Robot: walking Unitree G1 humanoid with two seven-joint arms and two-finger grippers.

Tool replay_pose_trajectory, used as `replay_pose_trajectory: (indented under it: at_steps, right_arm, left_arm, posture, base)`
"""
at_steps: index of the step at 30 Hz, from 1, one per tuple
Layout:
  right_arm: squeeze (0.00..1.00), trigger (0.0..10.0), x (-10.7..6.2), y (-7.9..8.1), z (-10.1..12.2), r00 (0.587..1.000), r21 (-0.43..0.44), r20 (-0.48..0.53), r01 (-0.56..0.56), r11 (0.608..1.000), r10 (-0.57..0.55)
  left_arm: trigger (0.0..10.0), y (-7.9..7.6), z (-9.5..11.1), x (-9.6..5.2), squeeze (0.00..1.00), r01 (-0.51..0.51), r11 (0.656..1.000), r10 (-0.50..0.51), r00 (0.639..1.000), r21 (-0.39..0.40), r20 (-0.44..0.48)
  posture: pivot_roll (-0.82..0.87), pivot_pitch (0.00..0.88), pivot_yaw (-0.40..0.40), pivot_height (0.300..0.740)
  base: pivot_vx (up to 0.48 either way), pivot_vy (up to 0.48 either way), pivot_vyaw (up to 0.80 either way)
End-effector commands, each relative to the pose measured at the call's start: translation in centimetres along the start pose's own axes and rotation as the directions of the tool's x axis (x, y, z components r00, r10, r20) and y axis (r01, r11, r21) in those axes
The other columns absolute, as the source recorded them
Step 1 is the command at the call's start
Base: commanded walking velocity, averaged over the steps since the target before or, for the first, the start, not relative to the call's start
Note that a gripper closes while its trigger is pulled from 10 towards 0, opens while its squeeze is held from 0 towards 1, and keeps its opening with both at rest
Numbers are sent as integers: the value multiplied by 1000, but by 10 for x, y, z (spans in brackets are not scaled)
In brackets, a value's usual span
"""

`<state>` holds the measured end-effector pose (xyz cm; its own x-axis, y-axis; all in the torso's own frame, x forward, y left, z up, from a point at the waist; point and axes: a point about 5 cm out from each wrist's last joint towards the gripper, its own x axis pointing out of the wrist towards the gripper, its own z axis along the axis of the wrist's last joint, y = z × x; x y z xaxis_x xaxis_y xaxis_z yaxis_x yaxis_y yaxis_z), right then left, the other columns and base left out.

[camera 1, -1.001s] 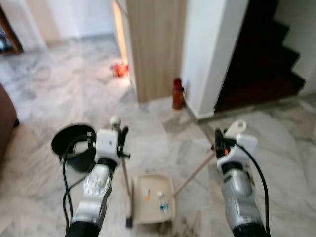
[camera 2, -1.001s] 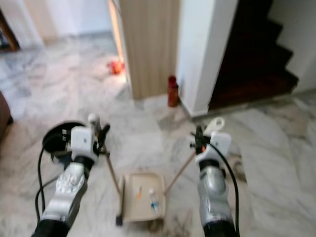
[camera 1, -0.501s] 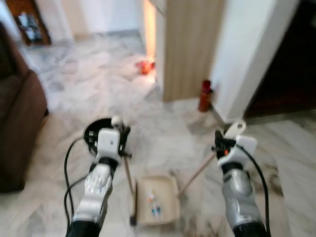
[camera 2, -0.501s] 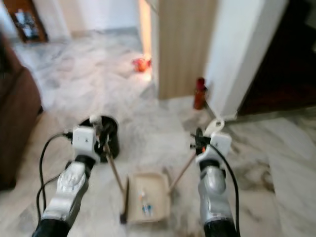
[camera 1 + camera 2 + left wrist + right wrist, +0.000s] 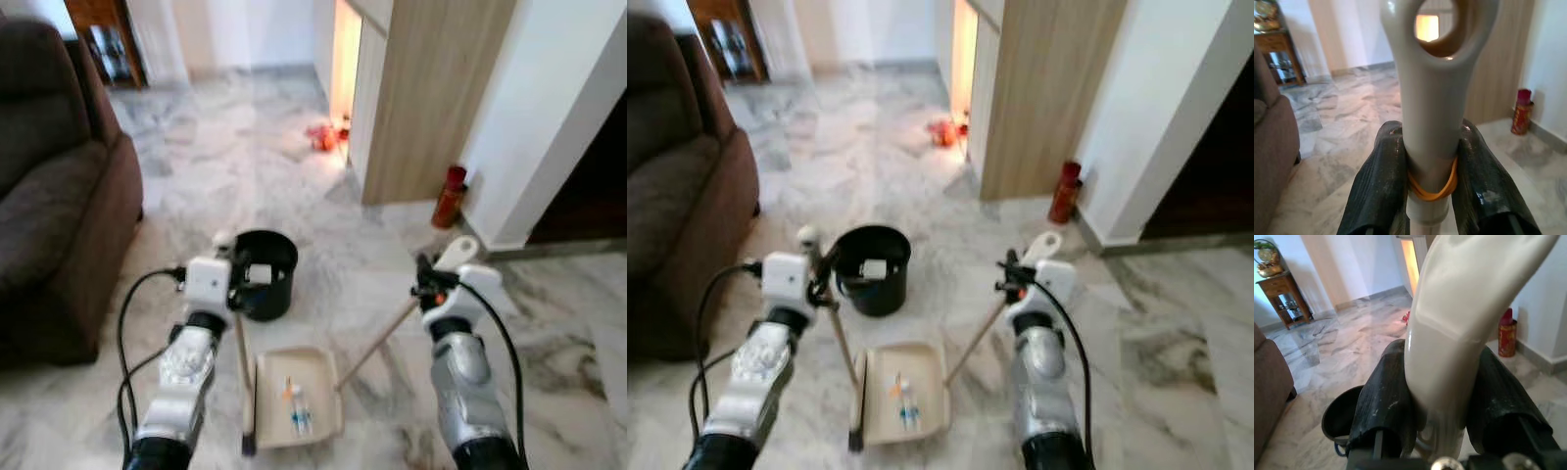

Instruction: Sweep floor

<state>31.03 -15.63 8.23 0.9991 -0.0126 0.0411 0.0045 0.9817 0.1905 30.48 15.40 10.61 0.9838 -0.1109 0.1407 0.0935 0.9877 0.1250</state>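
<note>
Dustpan (image 5: 294, 397) with litter lies on the floor (image 5: 225, 176) near and between the arms, bin (image 5: 263, 272) just beyond, left gripper (image 5: 1425, 166) pinching the broom (image 5: 243, 377) handle, right gripper (image 5: 1442, 401) pinching the dustpan's slanting handle.

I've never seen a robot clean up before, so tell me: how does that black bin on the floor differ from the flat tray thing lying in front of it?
The black bin is round, dark and deep, standing upright, with a pale scrap inside. The dustpan is cream, flat and shallow, lying nearer the robot, and holds small litter. The dustpan's stick runs up to the right gripper; no gripper holds the bin. Both rest on the marble floor.
</note>
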Motion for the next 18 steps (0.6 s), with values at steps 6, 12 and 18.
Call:
replay_pose_trajectory:
  at_steps: [6,12,18]
  right_arm:
    - [0,10000,4,1,11,999,19,51,-8,1000,7]
    - [0,10000,4,-1,11,999,34,53,0,999,-2]
    - [0,10000,4,-1,11,999,28,53,-2,1000,0]
  left_arm:
    - [10000,-2,7,4,0,9,1000,-9,1000,23,19]
    - [10000,-1,7,5,0,9,1000,-10,1000,27,15]
    - [10000,-1,6,5,0,10,1000,-10,1000,28,12]
  posture:
    - [123,0,25,740]
    - [123,0,27,740]
    - [120,0,29,740]
  base:
    - [90,0,567]
    - [306,0,86]
    - [340,0,0]
